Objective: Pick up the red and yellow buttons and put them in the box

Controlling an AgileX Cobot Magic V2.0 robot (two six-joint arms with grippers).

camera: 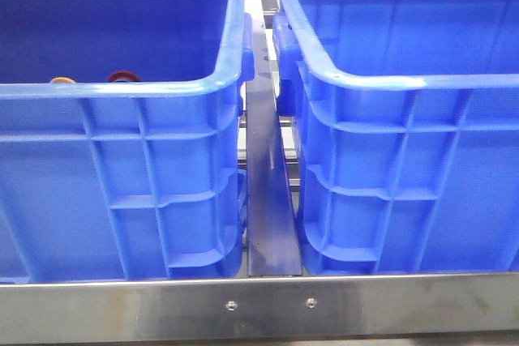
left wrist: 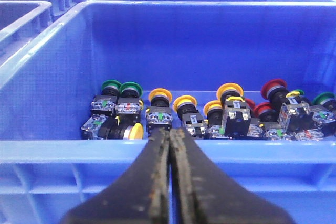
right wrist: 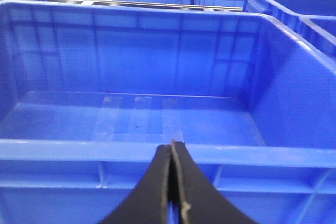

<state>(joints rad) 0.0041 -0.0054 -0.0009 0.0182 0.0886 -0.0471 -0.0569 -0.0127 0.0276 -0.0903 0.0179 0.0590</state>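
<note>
Buttons, yellow (left wrist: 229,89) and red (left wrist: 273,87), lie in the left bin (left wrist: 47,72); both grippers, left (left wrist: 170,135) and right (right wrist: 172,145), are closed and empty.

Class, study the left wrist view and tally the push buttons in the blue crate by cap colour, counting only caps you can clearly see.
Yellow push buttons: 5
Green push buttons: 3
Red push buttons: 2
Total: 10
Small slivers of red and green behind other buttons may be further caps; that cannot be told.
</note>
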